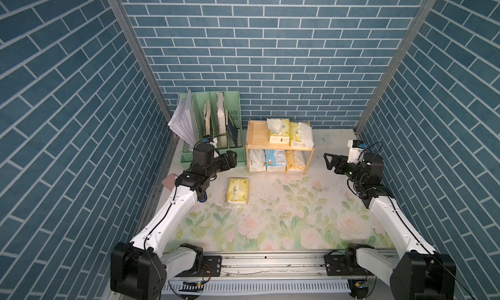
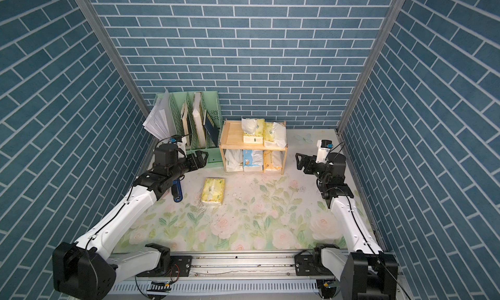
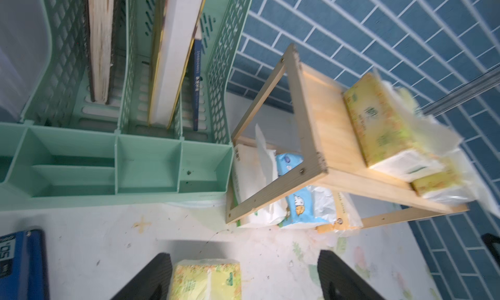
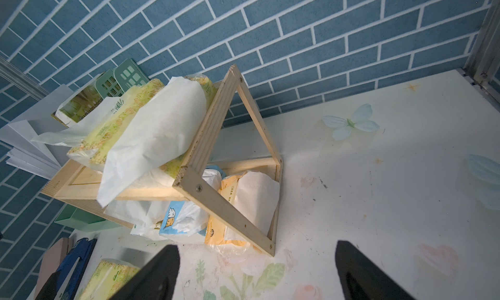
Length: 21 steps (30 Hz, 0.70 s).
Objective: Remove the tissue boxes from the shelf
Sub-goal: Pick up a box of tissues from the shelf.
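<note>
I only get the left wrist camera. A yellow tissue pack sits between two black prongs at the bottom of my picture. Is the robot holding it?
Observer: No. In both top views the pale yellow pack lies flat on the table, and the left pincer is open and not touching it.
Operator: Is there a second arm somewhere?
Observer: Yes. The right pincer hovers open and empty, off to the right of the shelf.
Operator: The packs on the top board look blurred to me.
Observer: The right wrist view is sharp there: a big white sheet is pulled out of a top-tier pack and droops past the board's edge.
</note>
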Available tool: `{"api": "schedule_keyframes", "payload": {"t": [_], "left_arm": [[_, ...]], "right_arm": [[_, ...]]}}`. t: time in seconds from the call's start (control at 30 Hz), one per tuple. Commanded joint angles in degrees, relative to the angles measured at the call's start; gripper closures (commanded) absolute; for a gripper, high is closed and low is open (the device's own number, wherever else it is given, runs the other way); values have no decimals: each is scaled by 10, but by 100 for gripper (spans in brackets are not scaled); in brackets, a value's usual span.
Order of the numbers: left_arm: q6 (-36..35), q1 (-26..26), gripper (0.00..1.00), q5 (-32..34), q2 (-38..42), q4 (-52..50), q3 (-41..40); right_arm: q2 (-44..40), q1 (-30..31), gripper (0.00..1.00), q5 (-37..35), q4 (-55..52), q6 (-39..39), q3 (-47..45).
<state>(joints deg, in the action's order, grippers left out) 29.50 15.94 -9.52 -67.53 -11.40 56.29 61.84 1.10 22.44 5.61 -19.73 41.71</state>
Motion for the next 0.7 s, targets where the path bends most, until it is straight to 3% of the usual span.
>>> {"api": "schedule_keyframes", "payload": {"t": [0.0,0.23,0.5,0.57,0.67], "left_arm": [[37,2,11,-69,-21,31,52],[97,6,23,-170,-123,72,142],[133,30,23,-224,-233,113,241],[141,35,27,-232,-256,119,257],[151,38,40,-237,-283,124,268]], "right_arm": [[-15,0,7,11,9,-19,18],[-22,0,7,10,10,-23,18],[-25,0,7,10,10,-29,18],[-26,1,7,10,9,-30,18],[-27,0,7,9,9,-30,17]]}}
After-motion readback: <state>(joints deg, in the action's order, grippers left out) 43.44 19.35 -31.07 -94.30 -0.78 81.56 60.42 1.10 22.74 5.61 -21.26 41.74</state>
